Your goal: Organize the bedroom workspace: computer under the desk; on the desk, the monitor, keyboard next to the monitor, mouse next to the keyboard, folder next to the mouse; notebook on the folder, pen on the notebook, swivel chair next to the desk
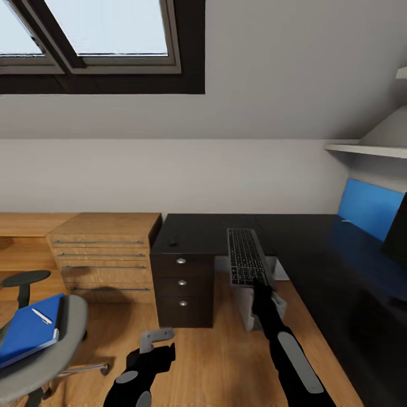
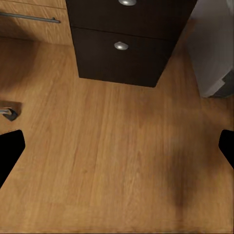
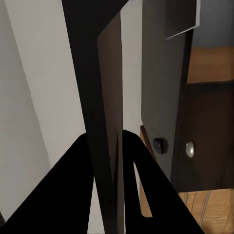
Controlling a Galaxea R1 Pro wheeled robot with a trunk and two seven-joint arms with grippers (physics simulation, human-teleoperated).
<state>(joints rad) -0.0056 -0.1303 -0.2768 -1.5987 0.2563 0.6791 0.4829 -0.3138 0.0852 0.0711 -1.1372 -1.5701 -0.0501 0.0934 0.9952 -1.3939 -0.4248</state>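
My right gripper (image 1: 261, 286) is shut on the near end of the keyboard (image 1: 246, 254), which hangs over the inner edge of the black desk (image 1: 316, 249). In the right wrist view the keyboard (image 3: 108, 107) runs edge-on between the fingers. The grey computer (image 1: 247, 308) stands on the floor beneath it. The mouse (image 1: 173, 242) lies on the desk above the drawer unit (image 1: 182, 282). At the right edge stands the monitor (image 1: 397, 234). The blue folder (image 1: 28, 333), with the white pen (image 1: 42, 316) on it, rests on the swivel chair (image 1: 70, 330). My left gripper (image 1: 156, 338) hangs open over bare floor.
A light wood cabinet (image 1: 104, 249) stands left of the drawer unit. The blue back panel (image 1: 370, 206) lines the desk's far right side, with a white shelf (image 1: 367, 148) above it. Wood floor (image 2: 117, 146) lies between the chair and the desk. A skylight (image 1: 107, 34) sits in the sloped ceiling.
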